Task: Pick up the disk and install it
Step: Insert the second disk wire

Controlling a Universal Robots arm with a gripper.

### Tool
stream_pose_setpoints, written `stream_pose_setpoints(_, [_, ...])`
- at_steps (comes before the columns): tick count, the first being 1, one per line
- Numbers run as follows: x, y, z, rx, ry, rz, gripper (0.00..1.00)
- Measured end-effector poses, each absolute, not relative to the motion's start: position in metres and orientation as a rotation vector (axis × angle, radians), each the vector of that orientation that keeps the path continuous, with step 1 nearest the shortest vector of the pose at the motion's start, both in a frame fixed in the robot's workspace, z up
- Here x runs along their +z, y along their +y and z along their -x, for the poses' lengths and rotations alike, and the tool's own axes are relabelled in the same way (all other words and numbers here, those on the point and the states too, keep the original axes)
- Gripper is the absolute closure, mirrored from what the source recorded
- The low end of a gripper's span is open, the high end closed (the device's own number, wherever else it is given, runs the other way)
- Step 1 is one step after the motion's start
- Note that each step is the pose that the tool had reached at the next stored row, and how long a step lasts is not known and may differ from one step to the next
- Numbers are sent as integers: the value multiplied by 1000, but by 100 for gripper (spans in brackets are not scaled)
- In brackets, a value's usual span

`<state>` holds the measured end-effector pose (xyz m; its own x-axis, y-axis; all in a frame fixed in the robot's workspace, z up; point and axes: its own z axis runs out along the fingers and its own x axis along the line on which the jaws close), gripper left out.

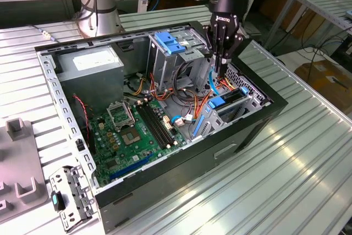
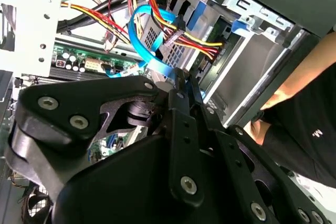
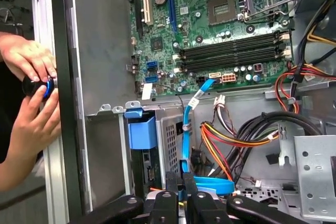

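Your gripper [image 1: 220, 72] hangs inside the open computer case [image 1: 258, 119], its tips low between the upright drive cage [image 1: 165, 64] at nine o'clock and the case's rim at three o'clock in the exterior view. The pincer is drawn almost together and has no hold of the disk. A blue data cable [image 1: 210, 83] lies right at the tips in both wrist views [image 3: 191, 103], but you cannot tell whether it is pinched or merely touching.

The disk [image 1: 223, 103] stands on edge in the lower bay, its blue rail end uppermost, near five o'clock of the tips in the exterior view. Judged from that, the pick-up is behind you and the install looks at or close to its finish. Whether the drive is fully seated is not clear.

Room is tight. The red, yellow and orange power wires [image 3: 226, 140] loop just beside the tips, and the bay's sheet-metal edges are near. The motherboard [image 1: 137, 130] lies well apart toward eight o'clock. Free space is mostly straight above. Whatever move follows calls for a slow, vertical line so that no cable snags or drags on the drive.

A person's hands [image 3: 26, 61] work just outside the case wall in the first wrist view, so keep any sideways travel away from that side.
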<state>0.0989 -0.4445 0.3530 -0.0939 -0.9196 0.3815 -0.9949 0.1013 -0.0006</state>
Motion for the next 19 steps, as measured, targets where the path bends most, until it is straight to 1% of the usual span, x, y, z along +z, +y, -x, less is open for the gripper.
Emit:
stream_pose_setpoints(6, [352,-460,-99,301,-2143,-1942,84])
stream_pose_setpoints(9, [352,-464,-98,277,-2161,-1964,84])
stream_pose_setpoints(13, [352,-466,-93,283,-2164,-1980,84])
stream_pose_setpoints(16, [352,-471,-91,302,-2168,-2005,84])
stream_pose_setpoints(19, [351,-477,-91,298,-2178,-2021,84])
